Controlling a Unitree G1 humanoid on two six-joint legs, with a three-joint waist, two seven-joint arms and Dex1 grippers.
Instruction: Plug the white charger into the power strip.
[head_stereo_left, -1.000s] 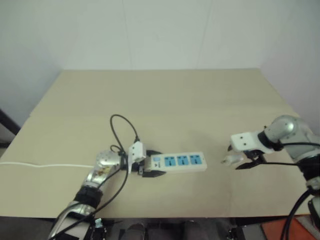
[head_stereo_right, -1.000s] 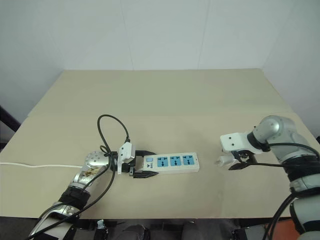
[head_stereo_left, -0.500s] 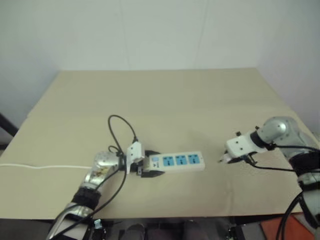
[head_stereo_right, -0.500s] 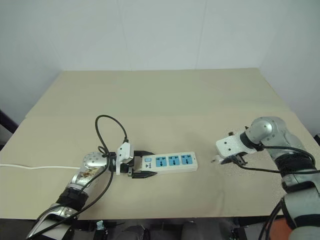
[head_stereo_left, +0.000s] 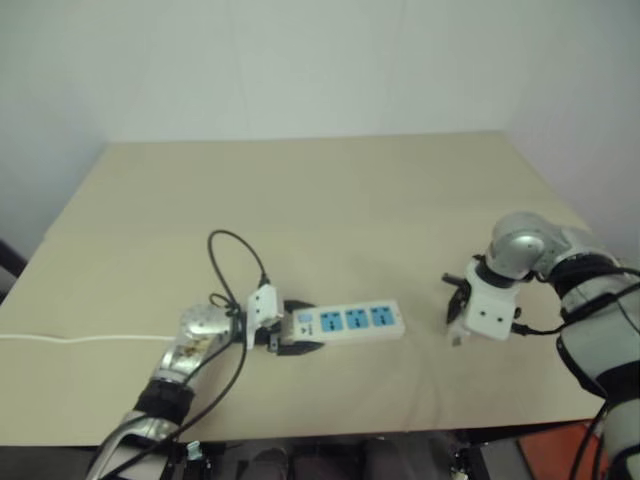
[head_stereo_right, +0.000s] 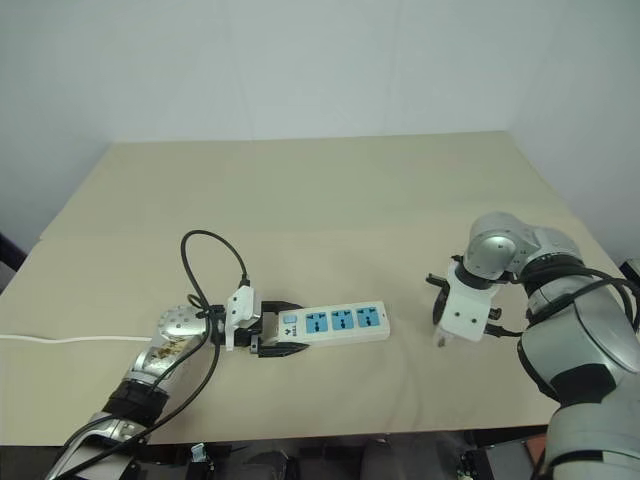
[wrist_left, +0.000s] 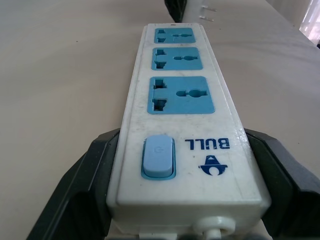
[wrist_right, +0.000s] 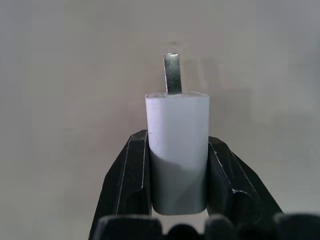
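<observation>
The power strip (head_stereo_left: 350, 322) lies flat on the table, a white bar with three blue outlets (wrist_left: 181, 95). My left gripper (head_stereo_left: 303, 327) is shut on its switch end, one black finger (wrist_left: 82, 175) on each side. To the right of the strip my right gripper (head_stereo_left: 458, 325) points down at the table. It is shut on the white charger (wrist_right: 177, 120), which stands between its two black fingers (wrist_right: 130, 170). The charger's metal prong (wrist_right: 172, 72) points level, toward the table's front edge. A gap of bare table separates the charger from the strip's free end.
The tan table (head_stereo_left: 320, 190) stretches far behind the strip. A thin white cord (head_stereo_left: 80, 337) runs off to the left edge. A black cable (head_stereo_left: 235, 260) loops up over my left wrist. The table's front edge is close below both arms.
My right gripper has closed on the charger, turned from lying level to pointing down, and shifted slightly toward the strip. The left gripper and the strip have stayed put.
</observation>
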